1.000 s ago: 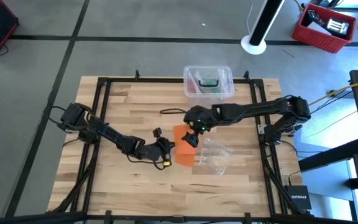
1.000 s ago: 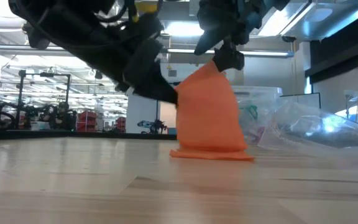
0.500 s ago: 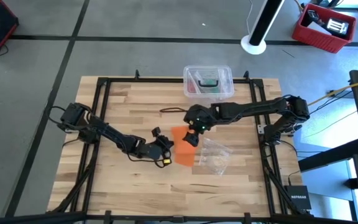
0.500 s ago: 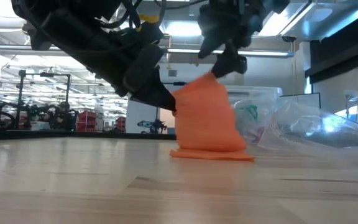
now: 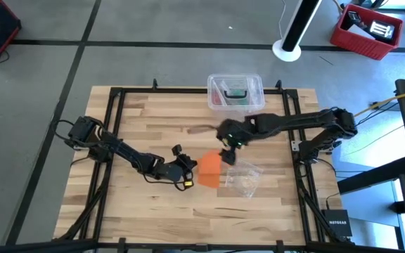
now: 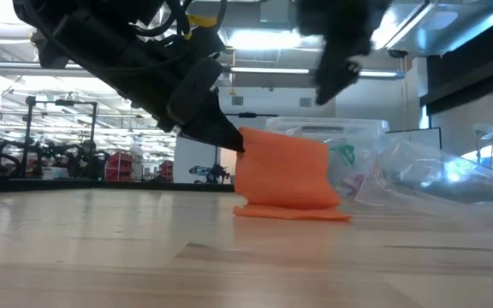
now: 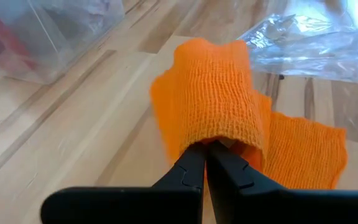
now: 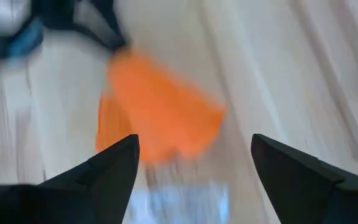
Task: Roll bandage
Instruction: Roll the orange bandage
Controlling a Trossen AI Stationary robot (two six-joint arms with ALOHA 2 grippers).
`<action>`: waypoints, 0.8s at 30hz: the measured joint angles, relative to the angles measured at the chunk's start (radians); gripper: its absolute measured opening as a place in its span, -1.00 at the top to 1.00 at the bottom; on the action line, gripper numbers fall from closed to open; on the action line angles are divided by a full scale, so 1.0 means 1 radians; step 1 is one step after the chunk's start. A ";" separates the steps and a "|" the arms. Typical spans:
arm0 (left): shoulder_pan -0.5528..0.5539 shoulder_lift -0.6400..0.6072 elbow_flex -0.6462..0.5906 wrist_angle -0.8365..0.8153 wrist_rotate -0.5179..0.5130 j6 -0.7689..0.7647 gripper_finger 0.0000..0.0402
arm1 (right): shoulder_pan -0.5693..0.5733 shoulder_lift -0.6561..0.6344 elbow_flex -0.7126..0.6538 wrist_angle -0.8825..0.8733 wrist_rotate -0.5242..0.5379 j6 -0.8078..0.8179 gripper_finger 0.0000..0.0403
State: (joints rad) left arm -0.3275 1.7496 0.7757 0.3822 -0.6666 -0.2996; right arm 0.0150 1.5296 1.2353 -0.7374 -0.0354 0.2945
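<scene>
Left pincer (image 7: 205, 163): fingers pressed together on a fold of the bright orange stretchy fabric bandage (image 7: 219, 112), nipping it at one edge. The wrist view shows the mesh draped up and over the fingertips in a loose hump. The pinch looks meant to anchor one end off the desk so the band can be turned on itself; judged from the pose only.

Right pincer (image 8: 194, 180): fingers spread wide, nothing between them. It hangs above the bandage on the side toward the clear bag, not touching the fabric in the low view. In the high view the right pincer (image 5: 228, 149) sits just beside the orange patch (image 5: 210, 169). An open hand above the cloth suggests it is free to take a new hold; not certain.

Bandage: near the middle of the light wooden slatted desk (image 5: 139, 119). The lower part lies flat on the wood; the upper part stands in a slack fold held by the left pincer (image 6: 236, 145). No tight cylinder has formed; rolling appears at an early stage.

Surroundings:
- Crumpled clear plastic bag (image 5: 242, 176), touching or just beside the bandage on the right-arm side.
- Clear plastic lidded box (image 5: 235, 92) at the far desk edge, well apart.
</scene>
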 joint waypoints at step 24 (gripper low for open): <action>0.000 0.000 0.000 0.004 -0.001 0.018 1.00 | 0.260 0.129 -0.609 1.001 0.226 0.118 -0.23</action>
State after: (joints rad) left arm -0.3275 1.7496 0.7756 0.3866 -0.6678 -0.2813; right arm 0.2752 1.6586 0.6262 0.2633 0.1908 0.4121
